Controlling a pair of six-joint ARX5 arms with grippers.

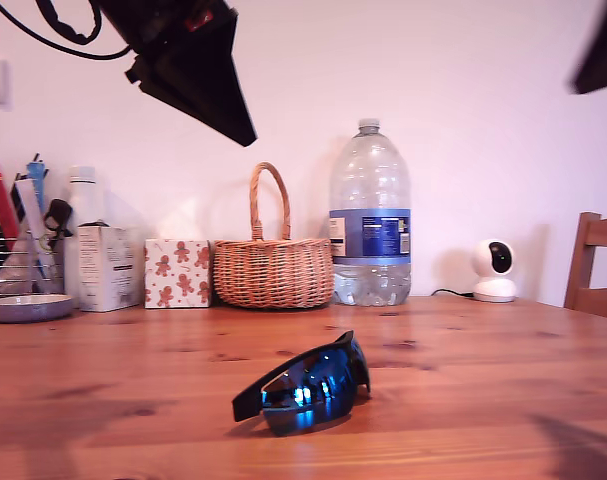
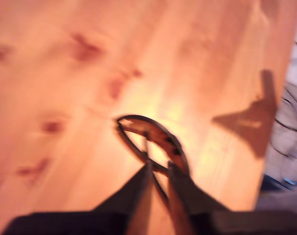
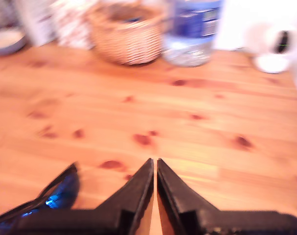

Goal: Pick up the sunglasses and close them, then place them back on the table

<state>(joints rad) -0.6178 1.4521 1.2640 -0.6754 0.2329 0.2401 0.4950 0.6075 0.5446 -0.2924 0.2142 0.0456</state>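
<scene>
Blue bottle label (image 1: 370, 236) print unreadable

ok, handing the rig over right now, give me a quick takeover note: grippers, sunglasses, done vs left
My first gripper: raised above bare table, jaws near shut, holding nothing.
My second gripper: also raised, jaws shut, empty; the sunglasses lie well below its tips.
Sunglasses: resting on the table near the front edge in the exterior view, lens toward the camera, one temple arm sticking out toward the exterior view's left, so apparently unfolded.
Done: nothing visible; no grasp made.
Left: pick up, fold both arms shut, set back on the table.
</scene>
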